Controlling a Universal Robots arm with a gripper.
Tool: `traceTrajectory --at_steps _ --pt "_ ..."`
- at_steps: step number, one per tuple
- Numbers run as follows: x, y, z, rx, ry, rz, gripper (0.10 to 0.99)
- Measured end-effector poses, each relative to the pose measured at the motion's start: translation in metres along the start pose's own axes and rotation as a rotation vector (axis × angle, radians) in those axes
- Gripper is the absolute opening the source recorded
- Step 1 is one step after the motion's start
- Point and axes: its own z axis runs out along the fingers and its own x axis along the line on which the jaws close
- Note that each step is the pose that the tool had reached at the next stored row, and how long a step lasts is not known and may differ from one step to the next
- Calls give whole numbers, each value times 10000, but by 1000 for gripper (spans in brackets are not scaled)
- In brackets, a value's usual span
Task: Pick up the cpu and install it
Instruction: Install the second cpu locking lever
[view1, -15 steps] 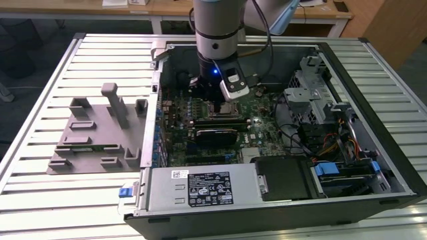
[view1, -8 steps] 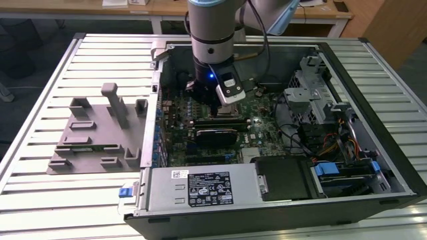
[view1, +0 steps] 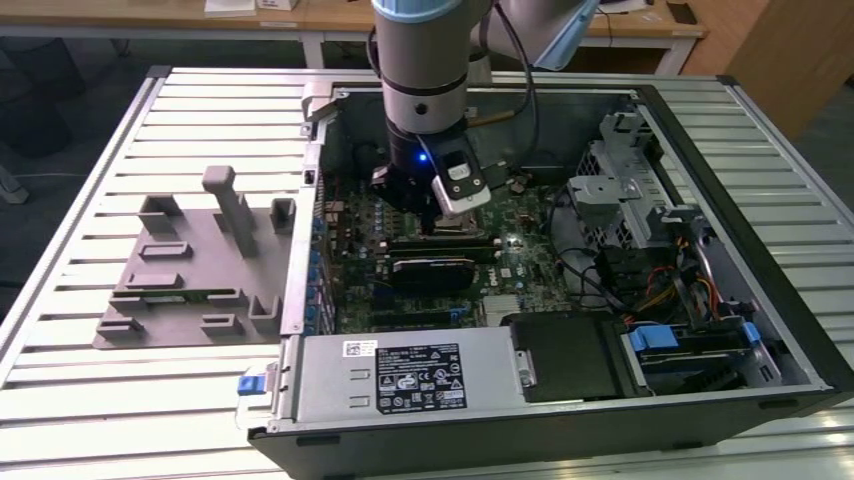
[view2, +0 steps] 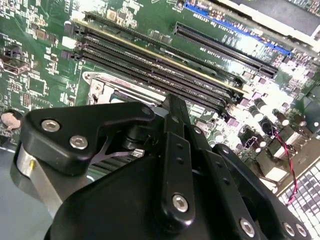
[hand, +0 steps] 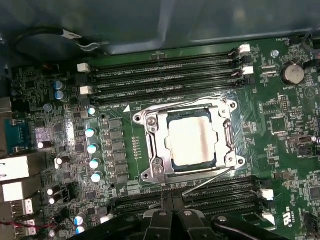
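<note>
Nearest us in the first wrist view, the tool (hand: 172, 220) is hovering just short of the socket frame (hand: 187, 142); it is standing shut. Beyond it the cpu (hand: 192, 140) is lying flat inside that frame on the motherboard (hand: 280, 125). We are judging it light, stiff, slick on top and fragile underneath, so best taken by its opposite edges. The exterior view is showing the arm (view1: 424, 100) reaching into the computer case (view1: 747, 240), toward the slatted tabletop's (view1: 80, 400) far edge.
</note>
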Motion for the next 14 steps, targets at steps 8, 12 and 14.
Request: traceTrajectory --at_steps 8,12,14 --pt "55 -16 32 -292 13 12 106" --pt "67 -84 48 -624 47 37 106" --pt "62 -136 60 -711 61 42 106"
